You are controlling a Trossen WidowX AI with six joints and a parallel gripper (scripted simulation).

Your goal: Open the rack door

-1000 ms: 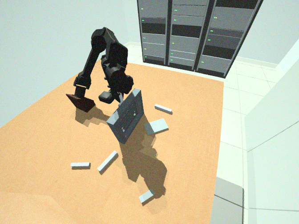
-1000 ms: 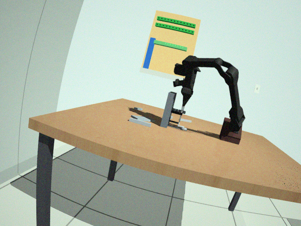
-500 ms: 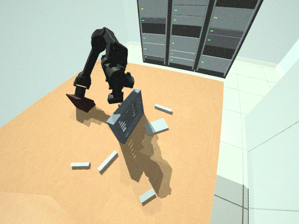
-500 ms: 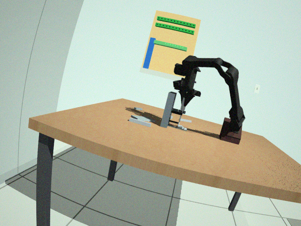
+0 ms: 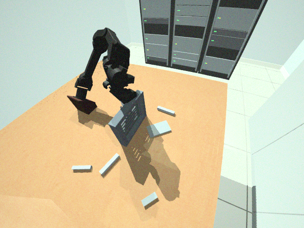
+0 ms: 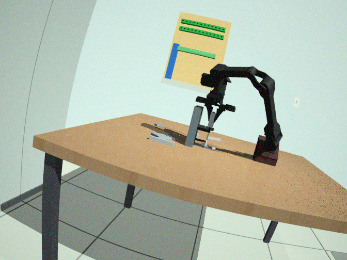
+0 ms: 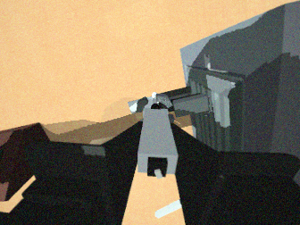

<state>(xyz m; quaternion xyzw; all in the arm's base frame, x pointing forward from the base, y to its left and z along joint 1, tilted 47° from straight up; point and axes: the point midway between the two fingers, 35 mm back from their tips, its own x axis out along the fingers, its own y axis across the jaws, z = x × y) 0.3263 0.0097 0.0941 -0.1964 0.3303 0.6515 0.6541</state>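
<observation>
The grey rack frame (image 5: 115,121) (image 6: 193,128) (image 7: 263,58) stands upright on the table, with its slotted door (image 5: 127,120) facing the arm. No gap between door and frame can be made out. The door's upright grey handle (image 6: 211,117) (image 7: 157,138) stands out on the arm's side, on dark brackets. My gripper (image 6: 213,120) (image 7: 155,127) comes from above and is shut on the handle, one finger on each side. In the wrist view the handle and fingers are turned at an angle to the frame. The rack hides the fingertips in the top view.
Loose pale blocks lie on the wooden table (image 5: 196,147) (image 6: 112,148): a short bar (image 5: 165,110) and a flat plate (image 5: 159,128) beside the rack, two bars (image 5: 109,163) (image 5: 81,167) and a small block (image 5: 149,200) farther off. The arm's dark red base (image 5: 83,105) (image 6: 264,152) stands on the handle side.
</observation>
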